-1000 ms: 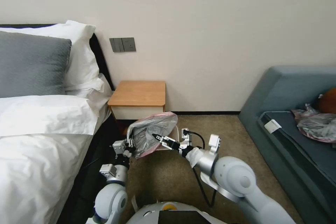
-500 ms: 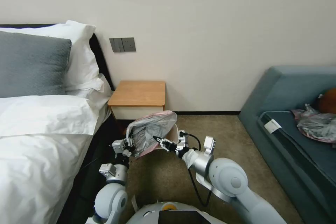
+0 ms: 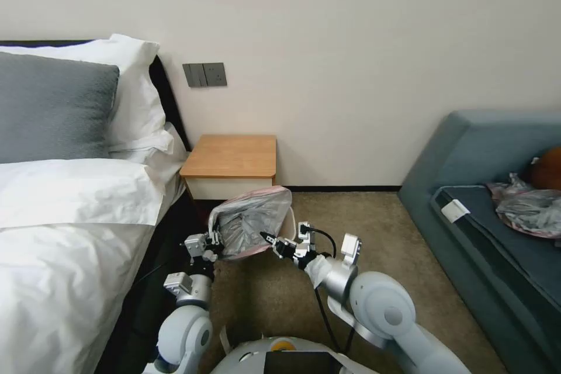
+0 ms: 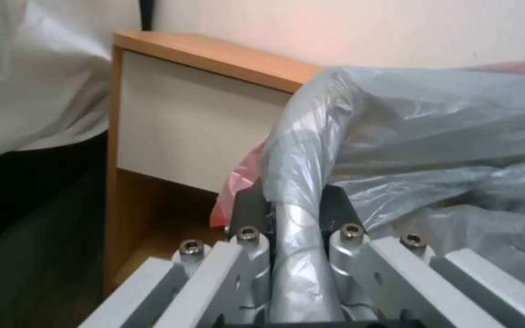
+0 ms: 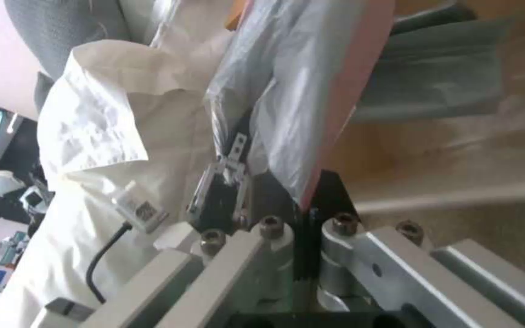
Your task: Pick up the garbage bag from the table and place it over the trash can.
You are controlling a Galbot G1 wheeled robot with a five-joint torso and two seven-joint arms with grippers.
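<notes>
Both arms reach forward and low, just in front of the nightstand [image 3: 231,158], whose worktop is bare. The left gripper [image 3: 215,241] has its fingers [image 4: 247,214] closed on a gathered fold of the garbage bag [image 3: 251,223]. The right gripper [image 3: 270,239] pinches the bag's pink rim between closed fingers [image 5: 329,187] on the opposite side. The bag is stretched between them above the trash can [image 3: 290,219], whose pale rim peeks out on the right. The bed [image 3: 70,216] crowds the left; open carpet [image 3: 350,222] lies to the right.
</notes>
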